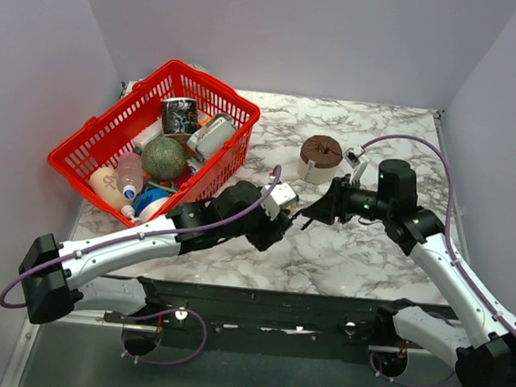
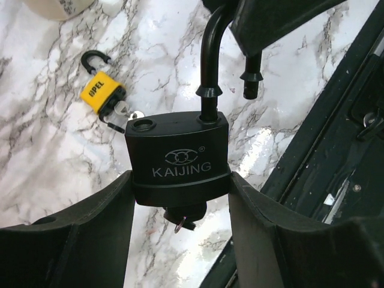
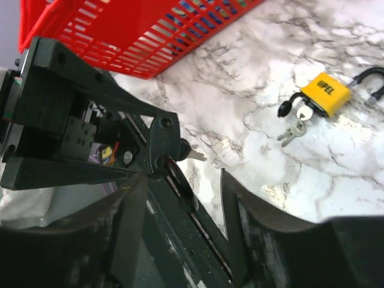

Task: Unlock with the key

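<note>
Clenched between the fingers of the left gripper (image 2: 181, 180) is the black padlock (image 2: 180, 159), held above the table by its body with the shackle (image 2: 208, 60) pointing away from the wrist. The key (image 2: 183, 217) sits in the keyhole on the underside, its black head poking out between the left fingers, its long axis in line with the lock's body. It is therefore at the opposite end from the shackle, where the right gripper (image 3: 185, 177) stands. That gripper's jaws are apart around the shackle's bend, and I cannot tell whether they press on it. One shackle leg is out of its hole, so the lock looks already sprung. To reach the key, the right arm would have to come round the body. The left arm is nearer but occupied. A yellow padlock (image 2: 102, 93) with its own keys (image 3: 293, 129) lies apart on the white marbled table (image 1: 379, 260). A red basket (image 1: 90, 132) stands at the far left, and pale walls close the space in.
</note>
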### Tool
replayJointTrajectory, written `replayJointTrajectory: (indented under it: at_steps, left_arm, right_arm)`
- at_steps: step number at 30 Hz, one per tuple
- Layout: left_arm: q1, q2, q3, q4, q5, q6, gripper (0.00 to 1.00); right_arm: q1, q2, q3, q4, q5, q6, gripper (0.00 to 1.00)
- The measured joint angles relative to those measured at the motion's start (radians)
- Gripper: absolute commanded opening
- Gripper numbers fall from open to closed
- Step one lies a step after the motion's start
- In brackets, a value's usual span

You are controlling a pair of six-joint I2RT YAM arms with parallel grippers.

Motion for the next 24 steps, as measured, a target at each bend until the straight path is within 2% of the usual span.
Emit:
replayJointTrajectory:
  at_steps: [6, 16, 24]
  left_arm:
    - [0.002, -0.019, -0.057, -0.025, -0.009, -0.141, 0.00]
    - [0.002, -0.071, -0.176, -0.122, -0.003, -0.425, 0.00]
    - [0.077, 0.039, -0.182, -0.137, 0.005, -0.536, 0.00]
  right_arm:
    - [-0.003, -0.029, 0.000, 0.002, 0.079, 0.014, 0.78]
    - [-0.017, -0.128, -0.043, 0.029, 0.116, 0.022, 0.79]
    - [-0.022, -0.162, -0.091, 0.032, 0.116, 0.022, 0.79]
